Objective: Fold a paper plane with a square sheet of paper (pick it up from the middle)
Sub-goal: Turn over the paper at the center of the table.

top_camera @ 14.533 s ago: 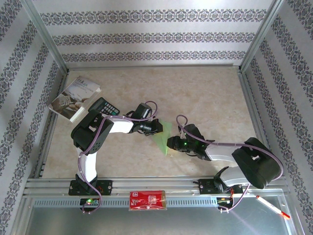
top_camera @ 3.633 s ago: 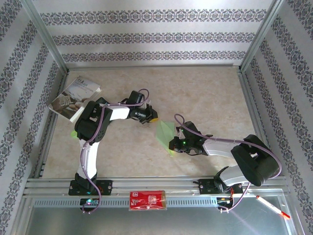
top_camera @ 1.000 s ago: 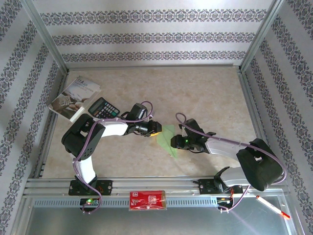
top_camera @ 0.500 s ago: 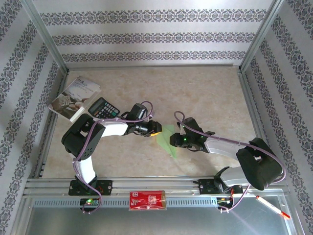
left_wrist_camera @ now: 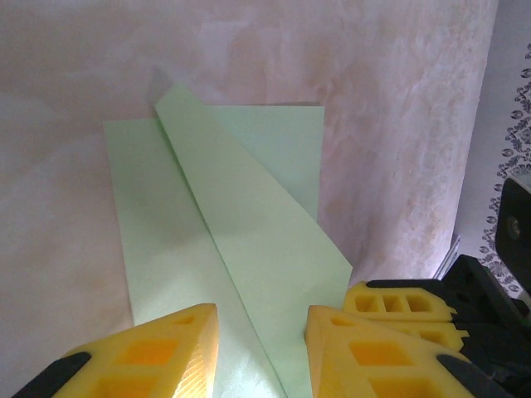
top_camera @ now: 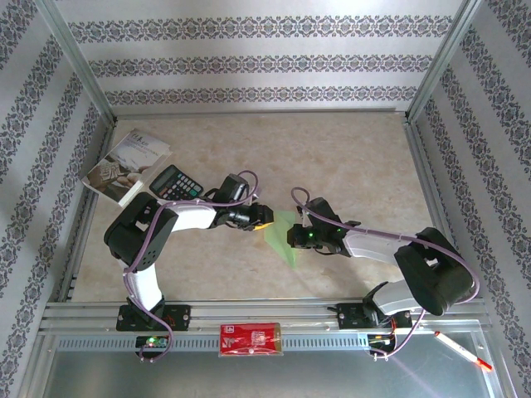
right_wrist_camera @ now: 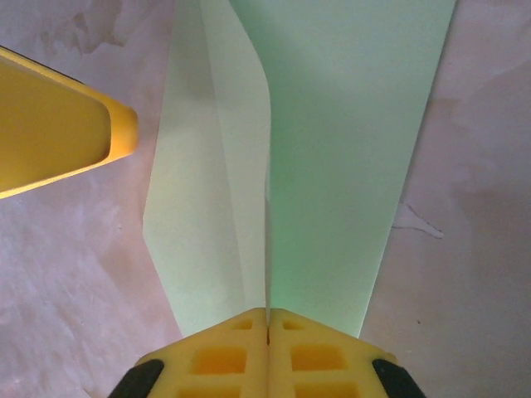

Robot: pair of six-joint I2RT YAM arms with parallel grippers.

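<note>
Handling: thin light green square sheet of paper (right_wrist_camera: pixel 332 149), judged limp, easily creased.
Hold: centre crease (right_wrist_camera: pixel 267 249) advised.
Right gripper (right_wrist_camera: pixel 267 319): pinched shut on crease.
Left gripper (left_wrist_camera: pixel 261 319): jaws parted above sheet.

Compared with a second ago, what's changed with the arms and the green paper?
The right gripper has shut, pinching a raised fold of the green paper. The left gripper has opened over the paper; calculator and booklet haven't moved.
</note>
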